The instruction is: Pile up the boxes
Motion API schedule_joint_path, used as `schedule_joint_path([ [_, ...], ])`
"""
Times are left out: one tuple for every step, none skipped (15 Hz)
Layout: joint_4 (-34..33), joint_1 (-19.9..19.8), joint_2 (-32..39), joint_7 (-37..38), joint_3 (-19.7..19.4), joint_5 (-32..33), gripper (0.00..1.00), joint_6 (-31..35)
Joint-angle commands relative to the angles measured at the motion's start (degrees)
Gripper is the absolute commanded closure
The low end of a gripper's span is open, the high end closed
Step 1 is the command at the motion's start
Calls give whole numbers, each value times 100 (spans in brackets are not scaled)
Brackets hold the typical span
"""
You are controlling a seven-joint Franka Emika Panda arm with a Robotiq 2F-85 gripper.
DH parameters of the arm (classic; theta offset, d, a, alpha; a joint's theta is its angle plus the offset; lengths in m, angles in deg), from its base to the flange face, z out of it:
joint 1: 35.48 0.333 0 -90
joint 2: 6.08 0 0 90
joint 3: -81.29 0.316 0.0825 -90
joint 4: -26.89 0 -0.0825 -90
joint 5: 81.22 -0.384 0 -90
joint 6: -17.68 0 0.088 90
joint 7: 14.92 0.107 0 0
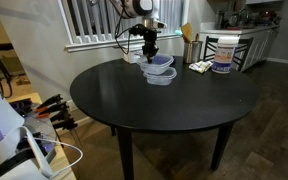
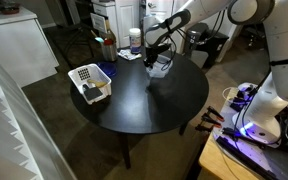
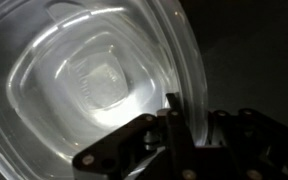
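Note:
Two clear plastic boxes sit at the far side of the round black table [image 1: 164,115]. The upper box [image 1: 162,62] lies on or just above the lower box [image 1: 161,77]; I cannot tell if they touch. In an exterior view they show as one clear cluster [image 2: 161,67]. My gripper [image 1: 149,48] comes down at the upper box's rim, as it also does in the other view [image 2: 151,52]. In the wrist view the box [image 3: 94,80] fills the left two-thirds of the frame. The gripper [image 3: 184,108] is shut on its thick rim, one finger inside and one outside.
A tall white pail with a blue label [image 1: 222,56] stands near the boxes at the table's far edge, with a metal utensil holder [image 1: 189,50] beside it. A white basket [image 2: 89,83] sits on the opposite side of the table [image 2: 144,105]. A bottle [image 2: 134,40] stands behind.

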State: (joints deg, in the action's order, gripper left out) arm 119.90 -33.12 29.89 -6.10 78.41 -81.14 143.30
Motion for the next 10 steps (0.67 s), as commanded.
schedule_joint_path([
  [222, 119, -156, -339, 97, 331, 99, -241],
  [245, 157, -158, -391, 118, 406, 99, -293],
  [264, 190, -157, -445, 135, 478, 99, -330],
  [280, 221, -163, -491, 143, 550, 99, -381],
  [280, 254, -152, -527, 143, 626, 99, -419],
  [276, 281, -150, -556, 137, 701, 99, -467],
  [266, 305, -152, -597, 129, 805, 99, -540],
  [251, 344, -159, -626, 108, 933, 99, -607],
  [232, 363, -177, -665, 96, 1054, 99, -687],
  [217, 368, -201, -701, 91, 1162, 99, -752],
])
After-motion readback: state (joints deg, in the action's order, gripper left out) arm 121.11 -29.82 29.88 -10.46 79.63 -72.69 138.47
